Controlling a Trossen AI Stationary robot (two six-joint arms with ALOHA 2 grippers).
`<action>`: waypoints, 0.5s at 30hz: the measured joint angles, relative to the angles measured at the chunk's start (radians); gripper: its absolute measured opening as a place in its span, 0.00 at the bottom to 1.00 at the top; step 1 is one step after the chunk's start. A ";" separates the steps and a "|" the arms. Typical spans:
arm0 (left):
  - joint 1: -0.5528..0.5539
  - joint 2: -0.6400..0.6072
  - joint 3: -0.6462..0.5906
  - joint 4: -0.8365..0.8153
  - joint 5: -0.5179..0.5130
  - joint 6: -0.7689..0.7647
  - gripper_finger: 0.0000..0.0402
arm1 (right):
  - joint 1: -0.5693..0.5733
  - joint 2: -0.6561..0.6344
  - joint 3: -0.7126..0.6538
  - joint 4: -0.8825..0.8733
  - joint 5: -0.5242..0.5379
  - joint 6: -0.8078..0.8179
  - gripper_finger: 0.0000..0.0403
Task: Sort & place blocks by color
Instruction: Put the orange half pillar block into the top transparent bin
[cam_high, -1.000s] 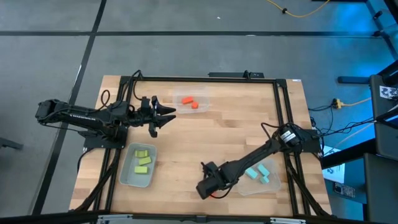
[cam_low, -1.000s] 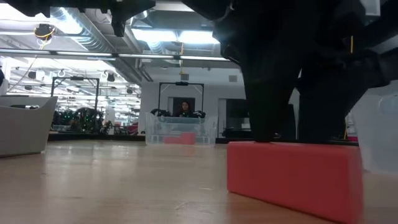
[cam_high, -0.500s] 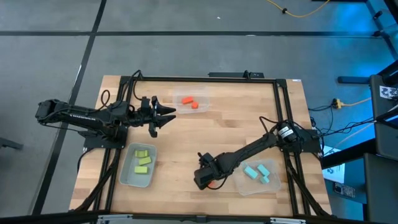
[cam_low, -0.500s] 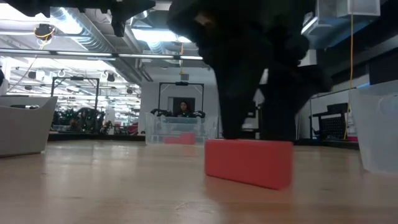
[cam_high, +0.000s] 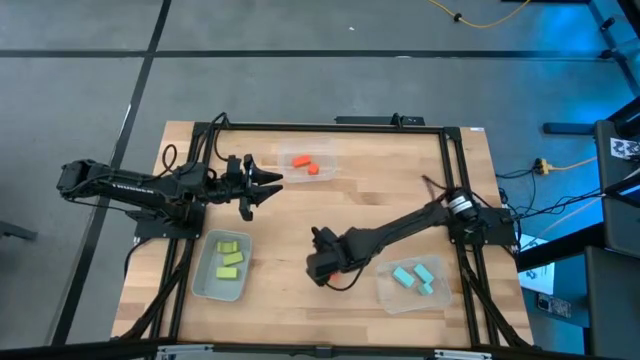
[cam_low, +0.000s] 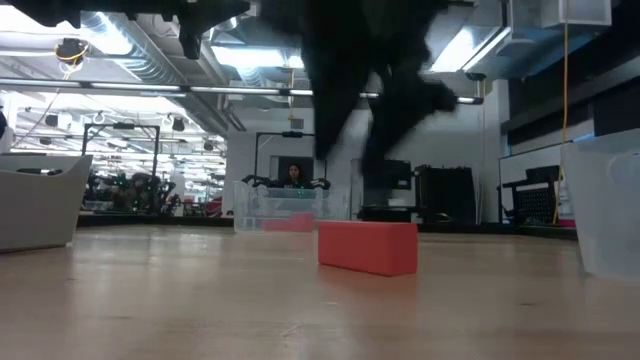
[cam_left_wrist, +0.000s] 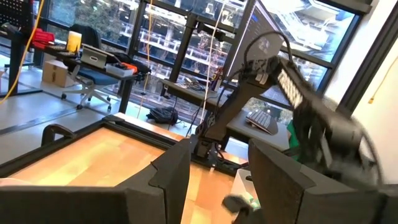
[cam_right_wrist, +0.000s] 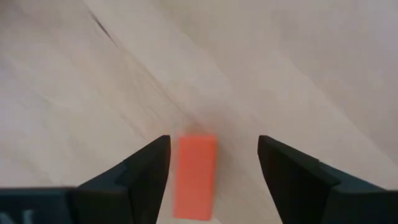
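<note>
Right wrist view shows the right gripper (cam_right_wrist: 211, 158) spread wide over the orange-red block (cam_right_wrist: 194, 176), which lies flat on the table (cam_high: 300, 215) near its middle, touching neither finger. Far left, the left gripper (cam_high: 272, 184) waits released, holding nothing.

Wooden table (cam_high: 300, 220) at frame centre; two clear bins (cam_high: 205, 285) and one grey bin on it; yellow cable (cam_high: 480, 18) upper right.
</note>
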 joint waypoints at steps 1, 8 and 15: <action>0.000 0.000 0.000 0.000 0.000 0.000 0.38 | 0.000 -0.013 0.014 -0.001 0.015 0.000 0.61; 0.000 0.000 0.000 -0.004 0.000 0.000 0.38 | 0.043 -0.014 0.061 0.051 0.030 0.027 0.61; 0.000 0.000 0.000 -0.004 0.000 0.000 0.38 | 0.092 -0.012 0.020 0.025 0.083 0.191 0.61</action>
